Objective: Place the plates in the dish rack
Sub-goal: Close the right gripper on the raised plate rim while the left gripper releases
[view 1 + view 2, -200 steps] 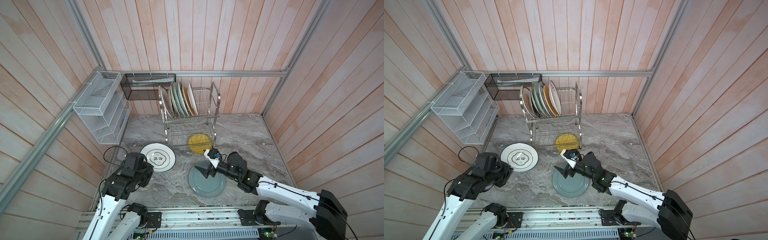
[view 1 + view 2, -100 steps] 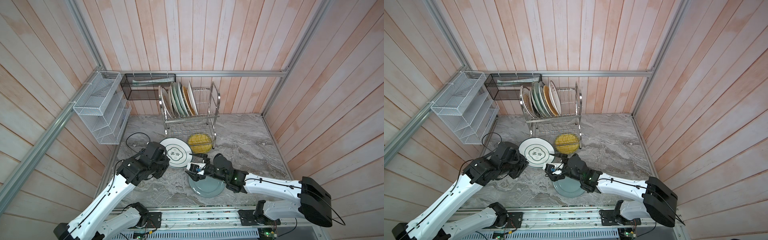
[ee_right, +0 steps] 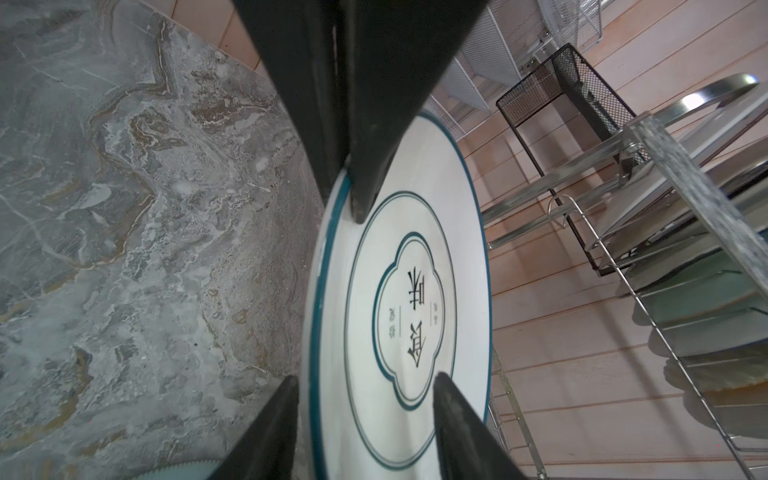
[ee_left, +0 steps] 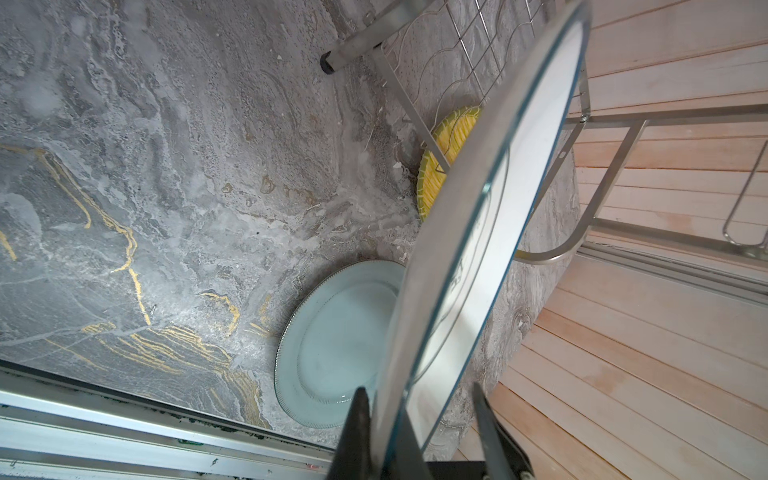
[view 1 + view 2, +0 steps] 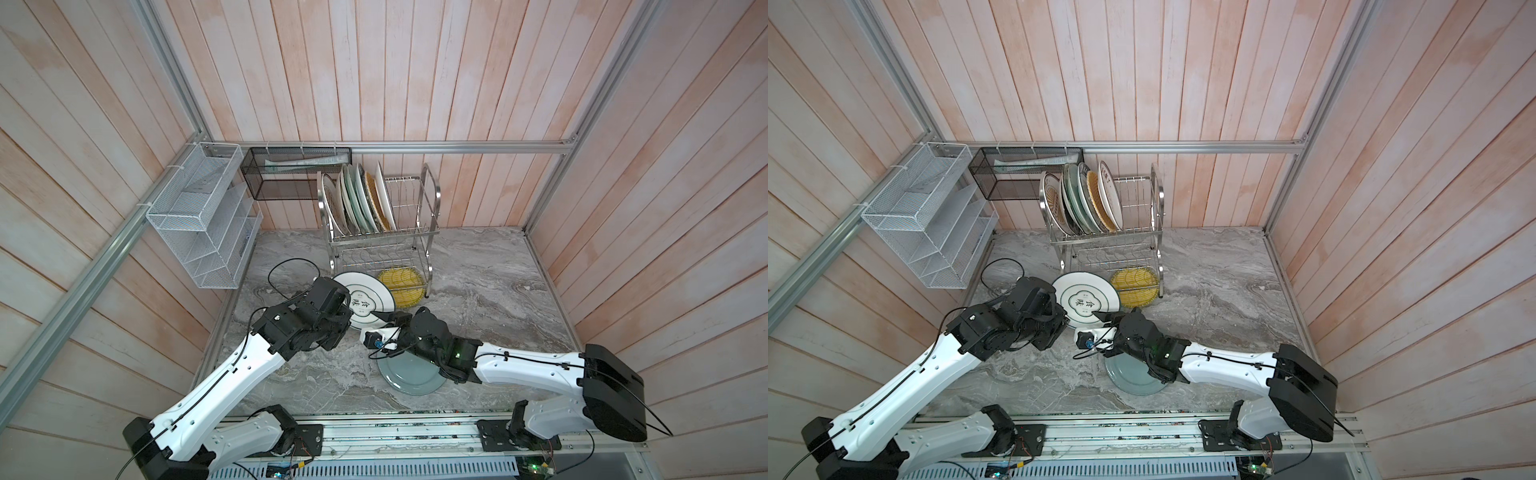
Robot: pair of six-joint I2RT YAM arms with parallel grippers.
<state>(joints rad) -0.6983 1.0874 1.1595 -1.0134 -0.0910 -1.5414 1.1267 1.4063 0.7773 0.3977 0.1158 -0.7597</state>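
Observation:
A white teal-rimmed plate (image 5: 368, 297) (image 5: 1084, 298) hangs tilted above the table in front of the dish rack (image 5: 430, 195) (image 5: 1159, 193). My left gripper (image 5: 347, 306) (image 4: 388, 419) is shut on its left rim. My right gripper (image 5: 380, 314) (image 3: 365, 409) straddles the near rim (image 3: 328, 332), fingers still apart on either side. A grey-blue plate (image 5: 409, 376) (image 4: 332, 353) lies flat under the right arm. A yellow woven plate (image 5: 405, 282) (image 5: 1138, 284) lies by the rack's lower tier. Several plates (image 5: 357, 199) stand in the upper tier.
A white mesh organiser (image 5: 203, 220) hangs on the left wall, with a black mesh basket (image 5: 291, 174) beside the rack at the back. A black cable loop (image 5: 291, 274) lies left of the held plate. Wooden walls close in three sides.
My left arm lifted the white plate from the table's left and carried it rightward toward the rack front. My right gripper swung left off the grey-blue plate onto the white plate's rim, its jaws narrowing.

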